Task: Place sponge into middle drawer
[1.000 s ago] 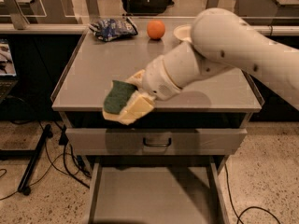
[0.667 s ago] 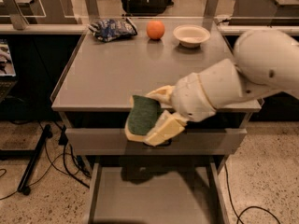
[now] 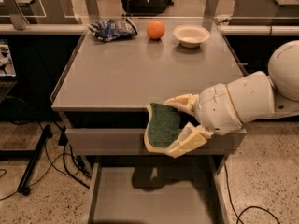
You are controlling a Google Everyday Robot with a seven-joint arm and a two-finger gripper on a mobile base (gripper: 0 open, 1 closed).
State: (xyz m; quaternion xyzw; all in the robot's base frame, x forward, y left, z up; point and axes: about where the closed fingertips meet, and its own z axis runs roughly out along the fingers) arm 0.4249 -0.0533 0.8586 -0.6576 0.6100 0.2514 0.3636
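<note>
My gripper (image 3: 174,124) is shut on the sponge (image 3: 163,125), whose dark green face points at the camera with a pale yellow rim around it. It hangs in front of the counter's front edge, above the pulled-out middle drawer (image 3: 154,197). The drawer is a shallow grey tray with a flat floor, and the sponge's shadow falls on its back part. My white arm (image 3: 252,99) comes in from the right.
The grey countertop (image 3: 140,73) carries a blue-and-white snack bag (image 3: 112,29), an orange (image 3: 155,30) and a white bowl (image 3: 191,35) along its far edge. A closed drawer front (image 3: 105,141) sits just under the counter. Cables (image 3: 51,157) lie on the floor at left.
My arm has moved right and toward the front, carrying the sponge off the countertop to a spot over the open drawer.
</note>
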